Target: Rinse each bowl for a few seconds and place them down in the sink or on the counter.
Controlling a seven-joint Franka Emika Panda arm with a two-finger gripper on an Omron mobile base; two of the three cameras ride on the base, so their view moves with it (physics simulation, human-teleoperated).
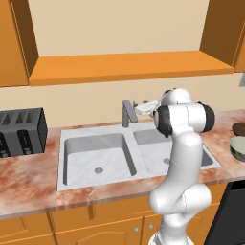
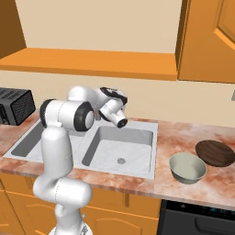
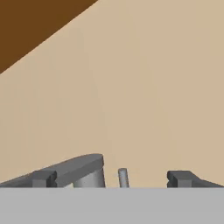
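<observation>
Both basins of the sink (image 2: 137,170) are unoccupied and open from above. The faucet (image 1: 127,113) stands at the rear divider between the basins and is the sole obstruction over them. The end effector (image 3: 111,179), jaws spread wide, sits close to the faucet, facing the back wall. The shelf ledge (image 1: 124,67) overhangs the rear of the table (image 1: 28,184), limiting height there. A toaster (image 1: 21,130) blocks the far left. The cream bowl (image 2: 187,168) and brown bowl (image 2: 215,153) stand just beside each other right of the sink.
</observation>
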